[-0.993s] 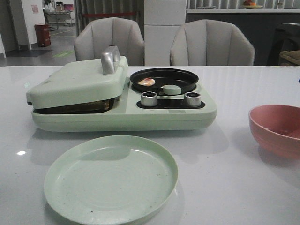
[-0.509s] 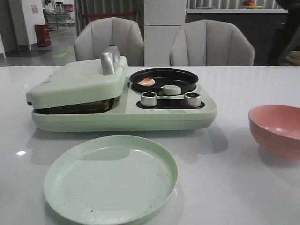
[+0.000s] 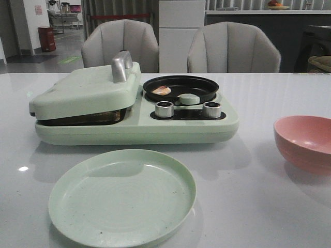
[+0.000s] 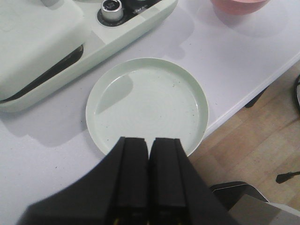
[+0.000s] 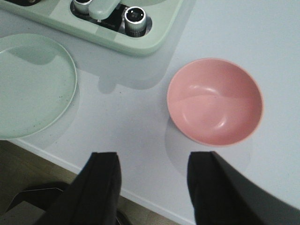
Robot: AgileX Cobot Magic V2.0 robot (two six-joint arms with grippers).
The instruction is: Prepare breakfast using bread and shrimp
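Observation:
The shrimp (image 3: pixel 161 90) is a small pale pink-orange piece lying in the black round pan (image 3: pixel 181 88) of the pale green breakfast maker (image 3: pixel 134 126). The bread is hidden; the maker's lid (image 3: pixel 85 90) is down over the left side. Neither gripper shows in the front view. My left gripper (image 4: pixel 149 140) is shut and empty, above the near rim of the empty green plate (image 4: pixel 147 101). My right gripper (image 5: pixel 152 157) is open and empty, above the table's front edge, near the empty pink bowl (image 5: pixel 214 101).
The green plate (image 3: pixel 122 196) lies in front of the maker, and the pink bowl (image 3: pixel 305 142) stands at the right. Two silver dials (image 3: pixel 164 109) and a pale green knob (image 3: pixel 189 98) sit before the pan. Two chairs stand behind the table (image 3: pixel 248 206).
A dark shape at the top right edge of the front view half a second ago is gone now. Nothing on the table has moved.

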